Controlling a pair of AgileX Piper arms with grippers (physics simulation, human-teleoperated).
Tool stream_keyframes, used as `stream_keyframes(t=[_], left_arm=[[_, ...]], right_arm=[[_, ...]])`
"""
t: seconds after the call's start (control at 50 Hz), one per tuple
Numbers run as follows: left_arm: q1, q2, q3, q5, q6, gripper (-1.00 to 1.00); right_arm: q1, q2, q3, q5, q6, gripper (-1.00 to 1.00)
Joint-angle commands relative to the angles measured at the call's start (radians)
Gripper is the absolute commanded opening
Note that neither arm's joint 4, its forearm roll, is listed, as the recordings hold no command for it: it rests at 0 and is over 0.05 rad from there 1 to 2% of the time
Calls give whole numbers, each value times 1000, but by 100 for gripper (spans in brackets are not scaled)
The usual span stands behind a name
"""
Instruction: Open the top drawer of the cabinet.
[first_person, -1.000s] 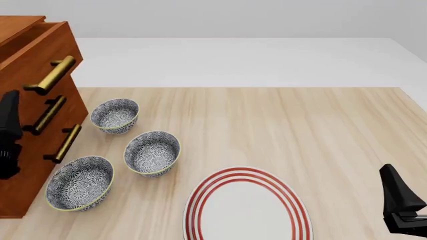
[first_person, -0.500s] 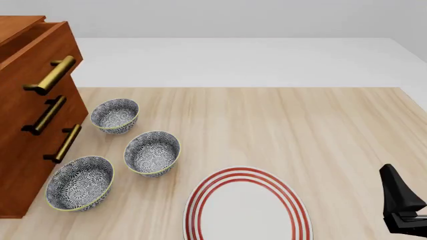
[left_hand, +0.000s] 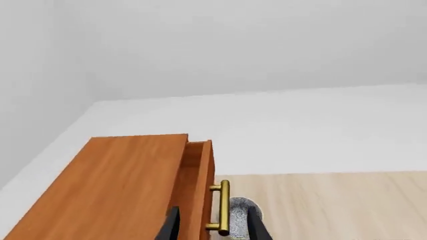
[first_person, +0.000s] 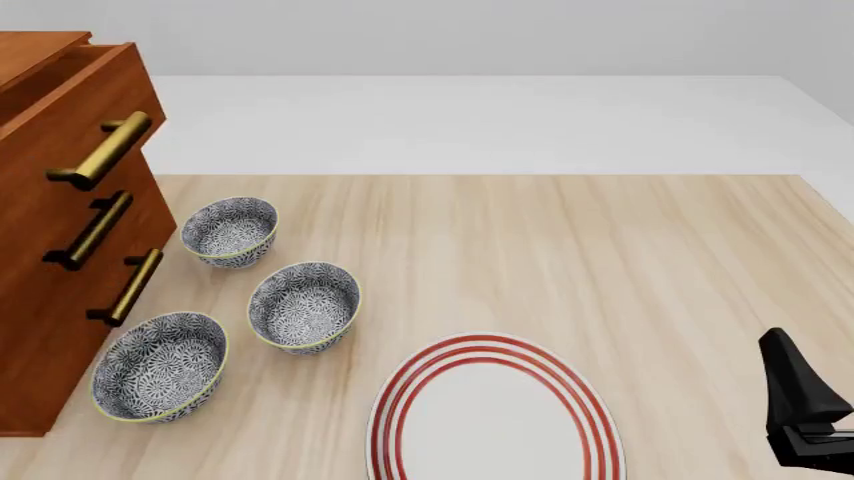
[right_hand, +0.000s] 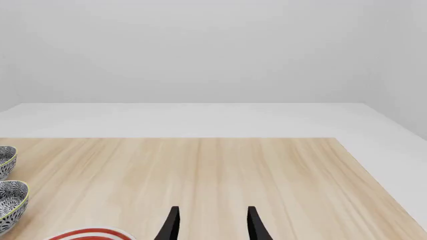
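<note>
- Cabinet (first_person: 54, 300) stands at the table's (first_person: 601, 250) far left in the front view; three brass-handled drawers face right.
- Top drawer (first_person: 74, 110) sits pulled out, front proud of the cabinet top; brass bar handle (first_person: 104, 150) is clear of any gripper.
- Left gripper (left_hand: 212, 227): seen only in the left wrist view, fingers apart, nothing held, above the cabinet, the tips straddling the drawer front and handle in frame; contact cannot be told.
- Right gripper (right_hand: 210, 222): fingers parted, empty, over bare table at near right, well apart from the cabinet.
- Three patterned bowls (first_person: 304, 305) sit just beside the cabinet front.
- Red-ringed plate (first_person: 497, 415) lies at the near edge.
</note>
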Motion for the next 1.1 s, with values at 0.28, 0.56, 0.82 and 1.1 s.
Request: stream_keyframes(t=[0.28,0.56,0.82,1.1], left_arm=[[-42,65,68,56,-216,100],[13,201,-40,86,-224,100],[17,226,-99,113,-209,100],[33,231,-102,119,-175,100]], right_arm=[[0,0,0,0,0,100],[0,0,0,0,0,100],[0,0,0,0,0,100],[0,0,0,0,0,100]])
